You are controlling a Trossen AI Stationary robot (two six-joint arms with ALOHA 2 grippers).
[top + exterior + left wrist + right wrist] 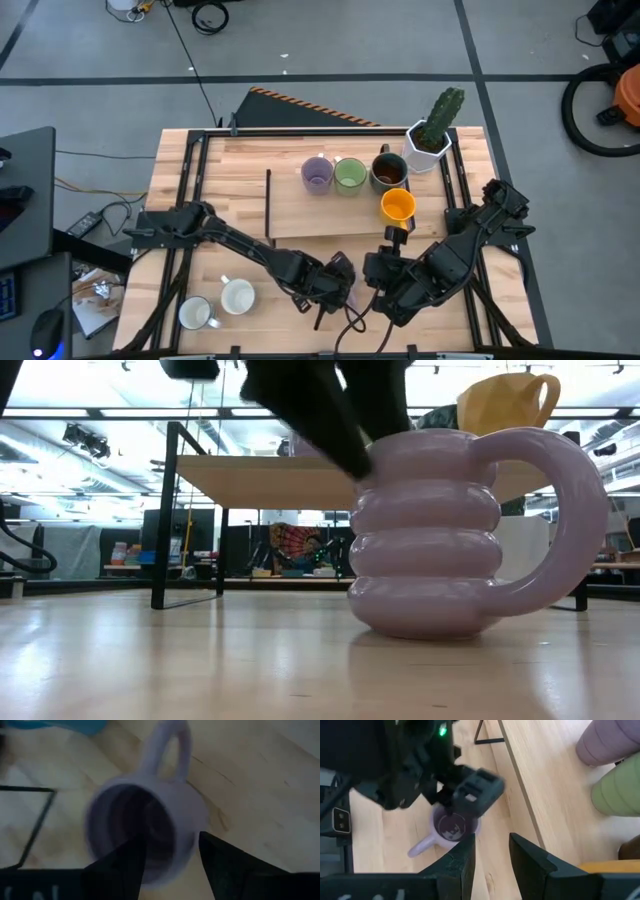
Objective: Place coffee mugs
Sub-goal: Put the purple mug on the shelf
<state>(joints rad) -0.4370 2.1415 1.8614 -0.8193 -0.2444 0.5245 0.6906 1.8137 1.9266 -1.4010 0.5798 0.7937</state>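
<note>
Lilac ribbed ceramic mug stands upright on the pale wooden tabletop, at the near edge in front of the raised wooden shelf board with its thin black frame. Left gripper sits directly over it, fingers part open and straddling the rim, one inside and one outside the wall; whether the pads touch can't be told. Right gripper hovers well above the mug and off to its right, fingers partly apart, holding nothing. On the shelf: second lilac mug, green mug, dark brown mug, orange mug; two white mugs sit left of it. Risk: the inner finger could snag the rim on lifting and tip the mug, or the close-set arms could collide.
</note>
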